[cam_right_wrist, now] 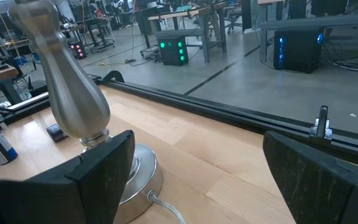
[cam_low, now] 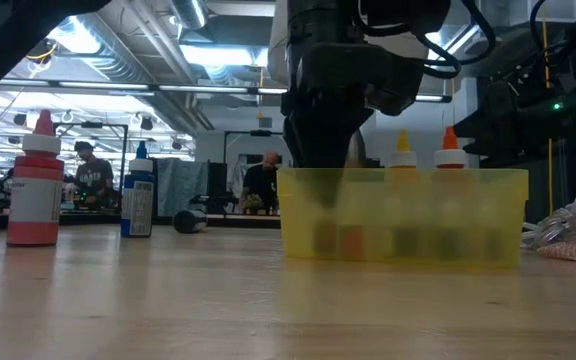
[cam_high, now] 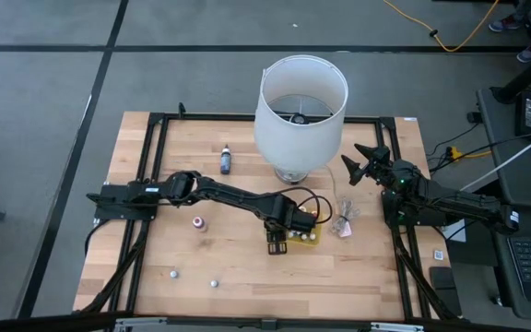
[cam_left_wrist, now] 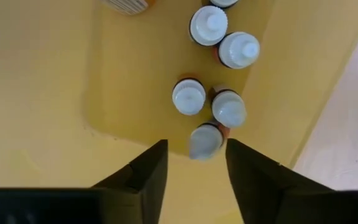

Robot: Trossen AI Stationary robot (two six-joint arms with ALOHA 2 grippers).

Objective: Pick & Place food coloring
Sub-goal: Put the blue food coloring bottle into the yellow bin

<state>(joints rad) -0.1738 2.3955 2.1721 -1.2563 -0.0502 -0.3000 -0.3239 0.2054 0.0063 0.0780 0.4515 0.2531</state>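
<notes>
The food coloring bottles are spread in several places: some stand inside the yellow tray [cam_high: 308, 238], one with a red top [cam_low: 35, 180] and one with a blue top [cam_low: 138, 192] stand on the wooden table [cam_high: 238, 277], well apart from the tray, and a few tiny ones [cam_high: 173, 273] lie near the front edge. The left gripper [cam_left_wrist: 194, 171] hangs directly above the tray, and its fingers [cam_left_wrist: 148, 174] are slightly apart around a small whitish-capped bottle [cam_left_wrist: 205, 140]. This bottle stands just beside two others [cam_left_wrist: 188, 96]. Whether the fingers are touching it cannot be told from here.

It seems to be the placing step, with the bottle just set down in the tray. The next move probably calls for a straight lift, because the neighbouring bottles are close and a sideways motion could knock them over.

The right gripper [cam_right_wrist: 197, 168] waits at the right side of the table with its fingers wide open and holds nothing. A white lamp [cam_high: 300, 115] stands behind the tray, and its bundled clear cord [cam_high: 344, 219] lies just beside the tray. Neither blocks the left arm.
</notes>
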